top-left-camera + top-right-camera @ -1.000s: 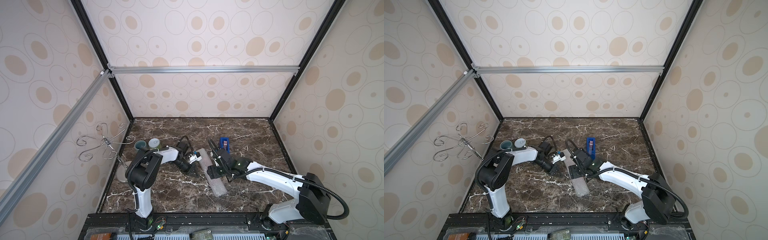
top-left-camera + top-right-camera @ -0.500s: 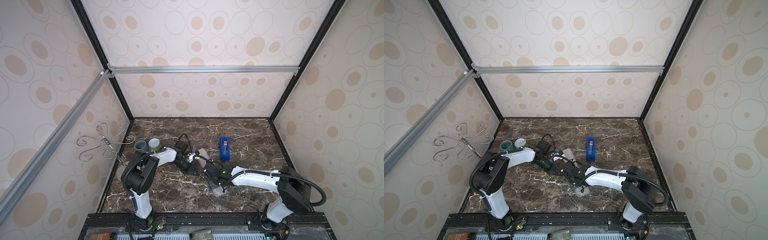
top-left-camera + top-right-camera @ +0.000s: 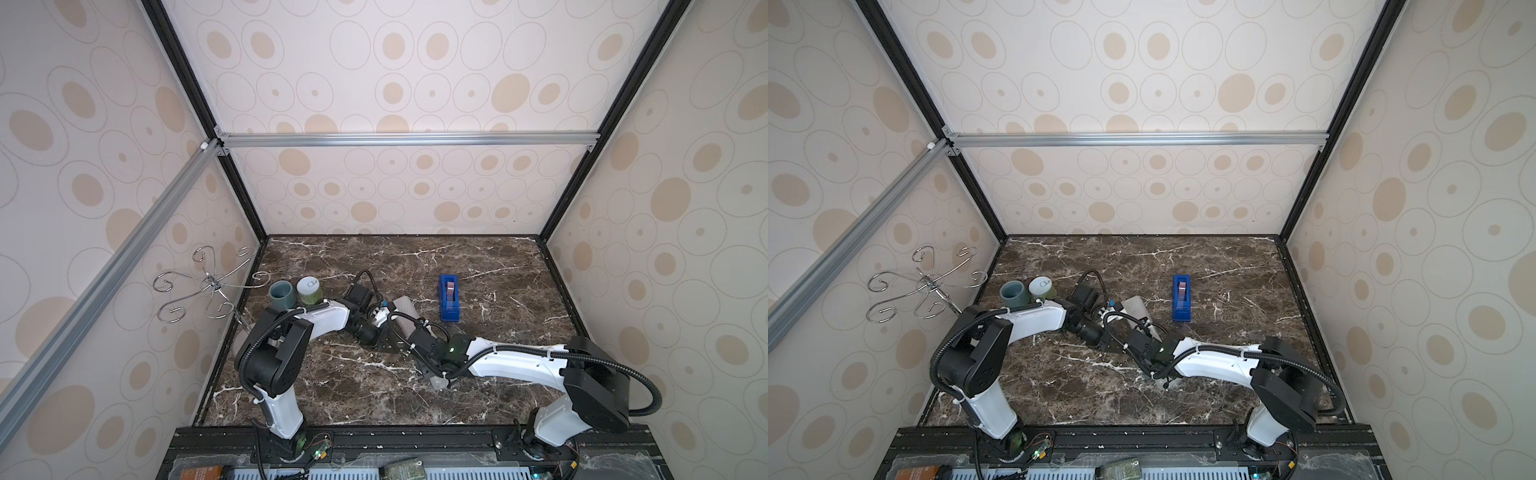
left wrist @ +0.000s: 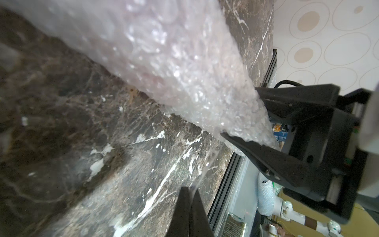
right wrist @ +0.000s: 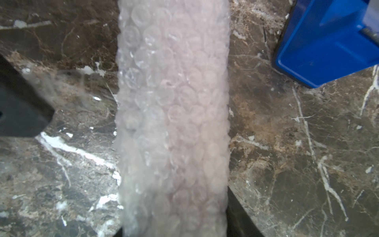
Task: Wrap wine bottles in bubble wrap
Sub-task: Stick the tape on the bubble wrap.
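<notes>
On the counter (image 3: 498,266) the bubble wrap (image 5: 172,115) lies rolled near the blue tape dispenser (image 3: 450,298), the right pincer (image 4: 239,113) straddling 1 end, squeezing or not I cannot tell, the left pincer (image 4: 189,190) pressed together on a thin clear strip of tape

Nothing legible in any view.
- White jar lid (image 3: 308,285), well behind the left gripper (image 4: 189,189) toward the left wall: small grey mark like two linked rings, not readable as letters.
- Blue-and-orange printed patch (image 4: 279,134) just behind the right gripper (image 4: 240,112): blurred, can't tell what it sits on.
- Green packet (image 3: 401,471) and orange label (image 3: 203,473) at the front edge, well apart from both grippers: print too small.
</notes>
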Tool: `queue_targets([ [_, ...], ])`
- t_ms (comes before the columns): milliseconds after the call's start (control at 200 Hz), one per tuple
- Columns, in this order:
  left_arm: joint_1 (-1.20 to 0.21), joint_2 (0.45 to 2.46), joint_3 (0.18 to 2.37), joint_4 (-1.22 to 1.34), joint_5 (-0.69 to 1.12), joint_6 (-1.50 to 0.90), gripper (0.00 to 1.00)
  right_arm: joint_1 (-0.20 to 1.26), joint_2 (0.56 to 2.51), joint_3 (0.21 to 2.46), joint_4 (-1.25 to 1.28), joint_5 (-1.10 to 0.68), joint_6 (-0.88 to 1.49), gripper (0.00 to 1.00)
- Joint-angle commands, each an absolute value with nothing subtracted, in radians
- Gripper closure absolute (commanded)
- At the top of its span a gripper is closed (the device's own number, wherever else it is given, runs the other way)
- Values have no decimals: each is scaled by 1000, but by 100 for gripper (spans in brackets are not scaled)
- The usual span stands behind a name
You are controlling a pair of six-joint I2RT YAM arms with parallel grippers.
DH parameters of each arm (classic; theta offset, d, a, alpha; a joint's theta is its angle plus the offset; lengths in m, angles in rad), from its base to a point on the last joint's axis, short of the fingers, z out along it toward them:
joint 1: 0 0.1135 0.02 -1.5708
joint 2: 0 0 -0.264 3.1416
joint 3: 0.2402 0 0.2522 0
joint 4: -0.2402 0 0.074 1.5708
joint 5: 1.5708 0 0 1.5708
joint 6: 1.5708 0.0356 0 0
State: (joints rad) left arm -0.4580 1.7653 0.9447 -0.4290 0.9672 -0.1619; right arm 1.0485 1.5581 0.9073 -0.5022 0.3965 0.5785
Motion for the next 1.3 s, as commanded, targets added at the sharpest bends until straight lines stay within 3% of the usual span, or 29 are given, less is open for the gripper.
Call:
queue_targets([
  [0, -471, 1753, 911, -349, 997, -233, 100, 1039, 1563, 855, -495, 453, 587, 56],
  [740, -533, 1852, 873, -28, 883, -508, 100, 965, 1512, 676, -371, 365, 661, 60],
  [1296, -589, 1955, 963, 26, 818, -635, 100, 856, 1470, 585, -345, 256, 663, 60],
])
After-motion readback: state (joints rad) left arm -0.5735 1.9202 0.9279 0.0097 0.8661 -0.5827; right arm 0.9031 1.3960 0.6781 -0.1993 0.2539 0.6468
